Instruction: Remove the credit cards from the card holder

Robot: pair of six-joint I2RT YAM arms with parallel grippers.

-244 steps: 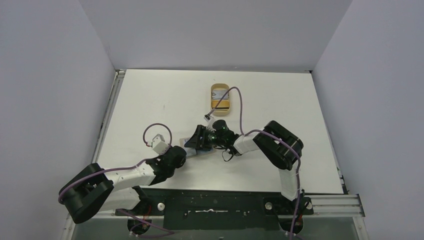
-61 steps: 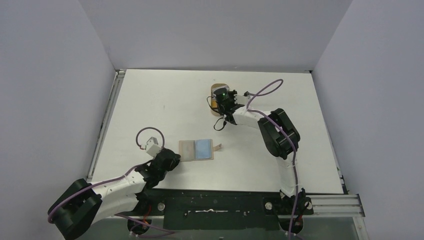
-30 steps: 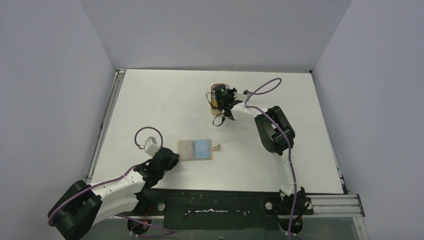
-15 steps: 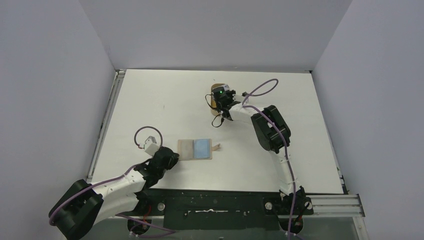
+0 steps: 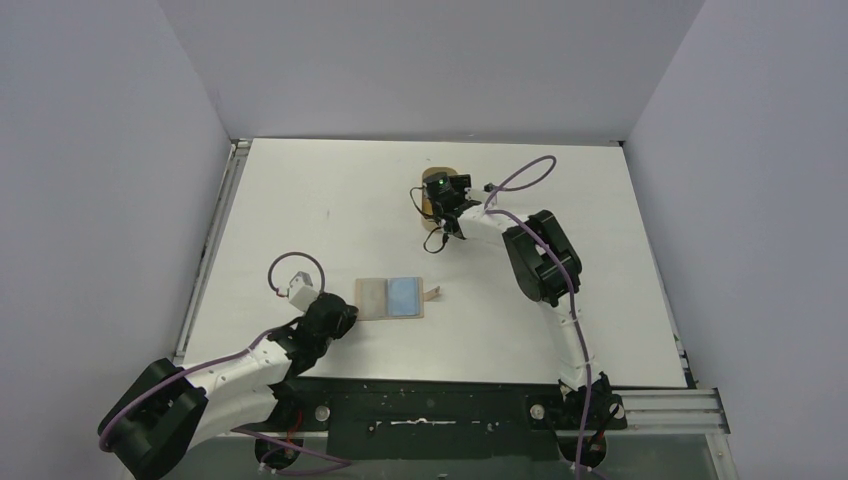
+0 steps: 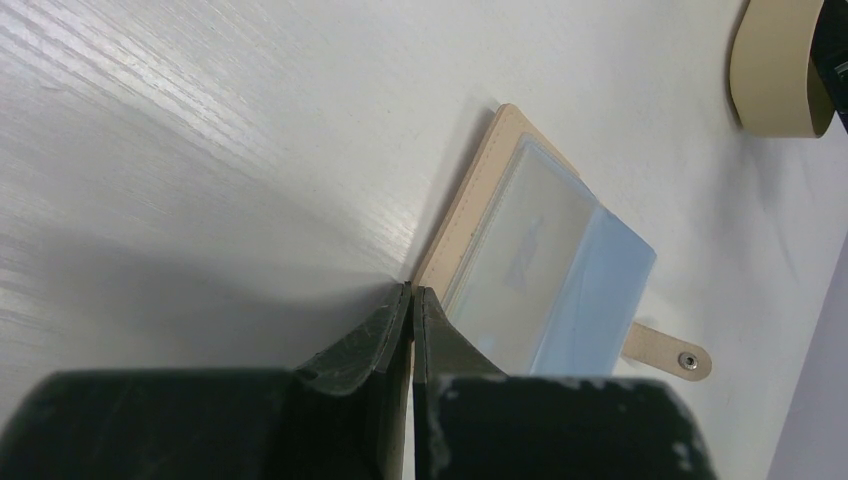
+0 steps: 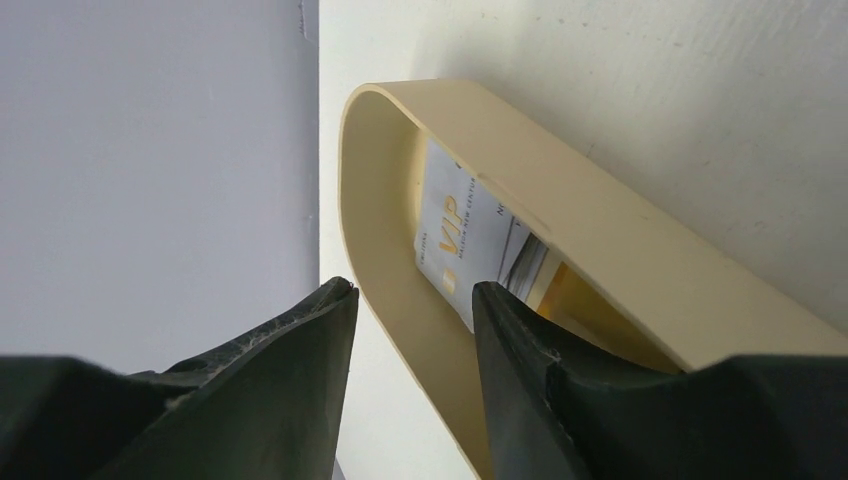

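Note:
The card holder (image 5: 370,297) lies open and flat on the table, its strap tab (image 5: 434,293) pointing right. A light blue credit card (image 5: 405,296) shows in its right half. In the left wrist view the card holder's tan edge (image 6: 480,180) runs down into my left gripper (image 6: 411,290), which is shut on its near left corner; the blue card (image 6: 590,300) lies beyond. My right gripper (image 7: 410,290) is open and empty over the tan oval dish (image 7: 620,240), where a white VIP card (image 7: 450,240) lies on other cards.
The dish (image 5: 430,222) stands at the back middle of the table, mostly under my right gripper (image 5: 436,200). It also shows in the left wrist view (image 6: 775,70). Grey walls enclose the table on three sides.
Eight seconds ago both grippers were at the card holder. The right gripper has since moved to the dish and edged slightly left. The card holder now lies open; the left gripper still holds it.

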